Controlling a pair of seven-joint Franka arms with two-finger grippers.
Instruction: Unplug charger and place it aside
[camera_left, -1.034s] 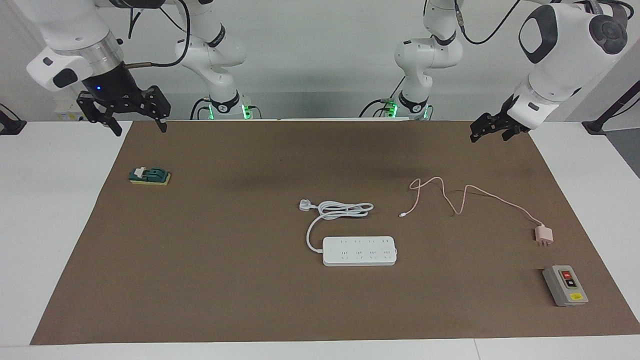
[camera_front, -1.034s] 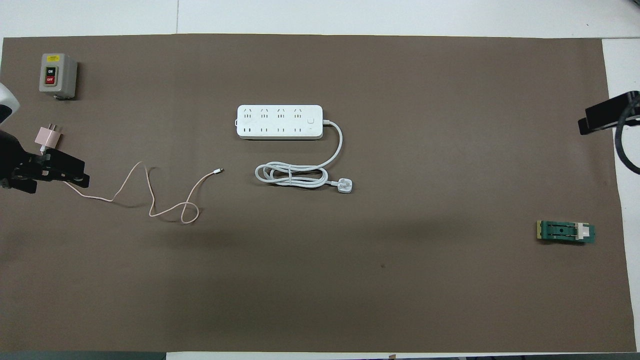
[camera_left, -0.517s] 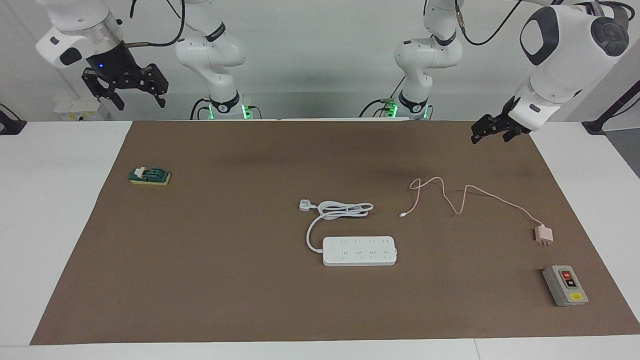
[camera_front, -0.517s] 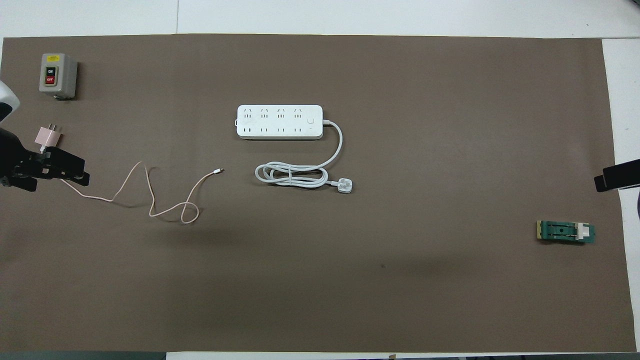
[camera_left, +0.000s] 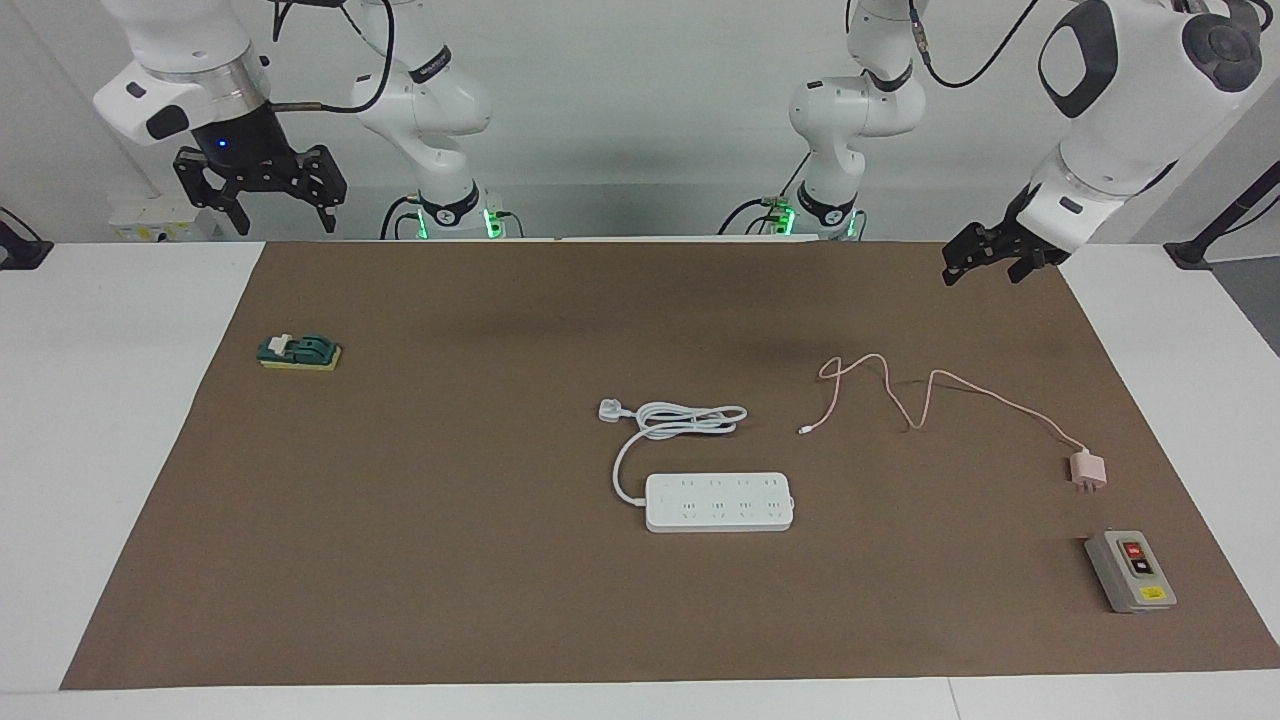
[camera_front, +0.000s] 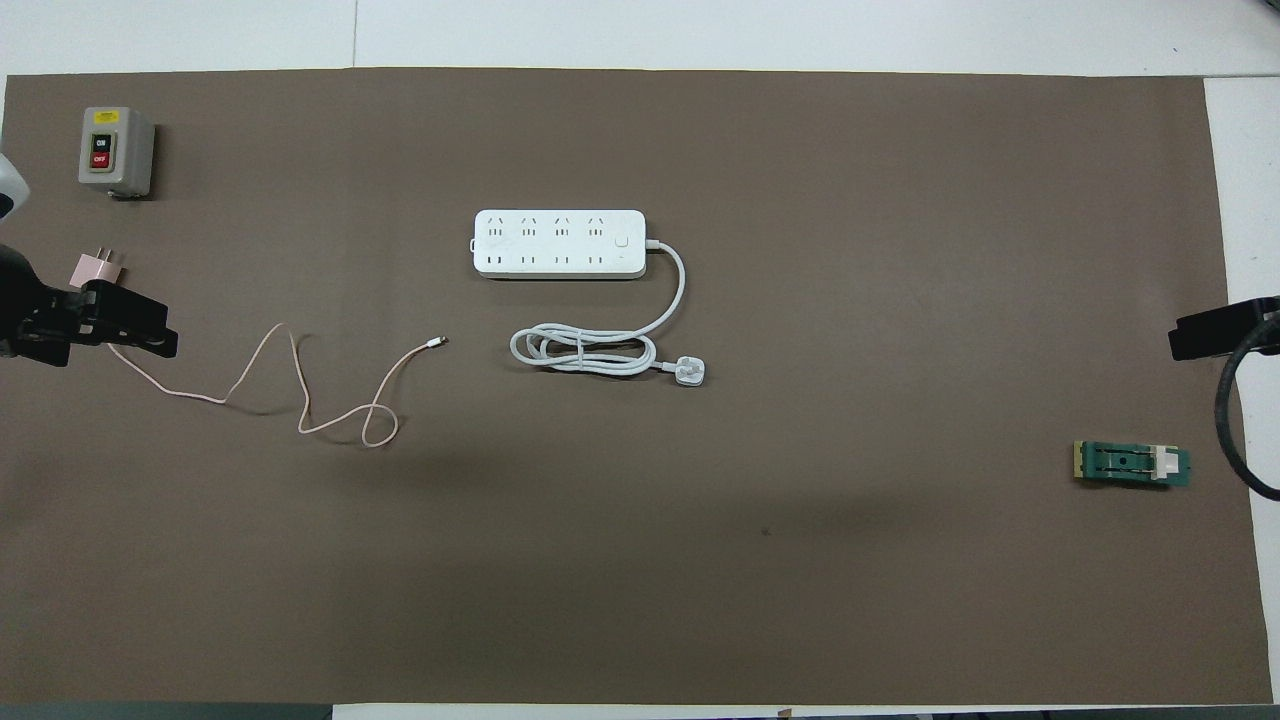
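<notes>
The charger (camera_left: 1087, 470) (camera_front: 97, 268), a small pale-pink cube, lies on the brown mat (camera_left: 450, 580) toward the left arm's end. Its prongs are free of any socket. Its thin pink cable (camera_left: 932, 392) (camera_front: 300, 400) snakes loosely toward the table's middle. The white power strip (camera_left: 718, 501) (camera_front: 558, 243) lies mid-table with all its sockets bare. My left gripper (camera_left: 982, 270) (camera_front: 100, 325) hangs open and empty in the air over the mat's left end, well above the charger. Over the mat's other end, my right gripper (camera_left: 283, 215) hovers open and empty.
A grey button box (camera_left: 1130, 570) (camera_front: 115, 150) stands just farther from the robots than the charger. The strip's coiled white cord and plug (camera_left: 680, 418) lie beside the strip, nearer the robots. A small green device (camera_left: 300, 352) (camera_front: 1133, 464) sits toward the right arm's end.
The right gripper has drawn back toward the robots. The left gripper has barely shifted. The charger and cable lie as before.
</notes>
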